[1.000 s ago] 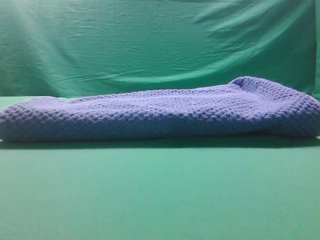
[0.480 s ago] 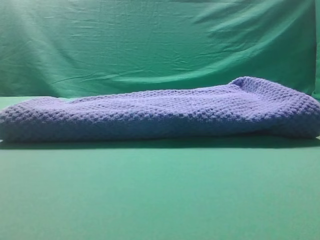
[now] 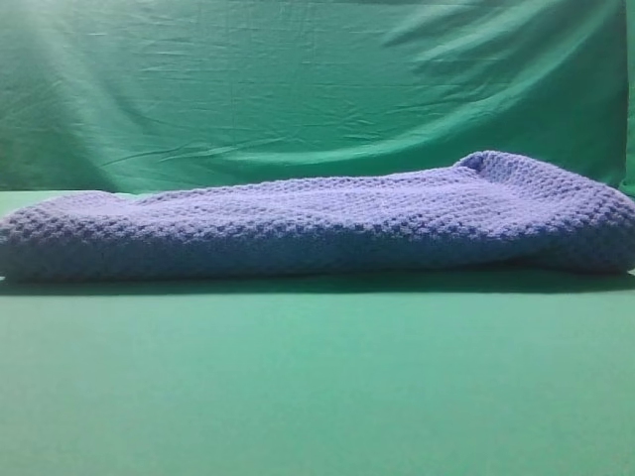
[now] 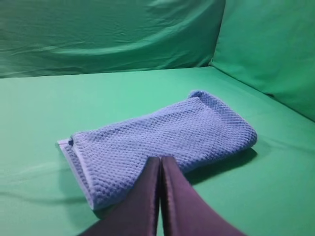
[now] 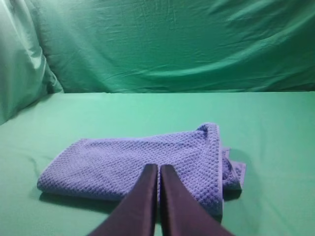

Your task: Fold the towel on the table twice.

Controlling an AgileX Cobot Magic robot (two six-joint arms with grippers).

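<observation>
Towel of thick blue waffle-weave cloth (image 3: 327, 223) is lying folded in a long band on the smooth green counter (image 3: 317, 387); both black pincers, left (image 4: 160, 158) and right (image 5: 158, 166), are hanging pressed together, gripping nothing, probably because folding looks finished.

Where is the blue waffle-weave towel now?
The blue waffle-weave towel lies folded on the green table, spanning the exterior high view, ahead of both shut grippers.

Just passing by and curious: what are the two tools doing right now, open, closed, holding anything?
Left tool: closed, holding nothing, above the towel.
Right tool: closed, holding nothing.
</observation>
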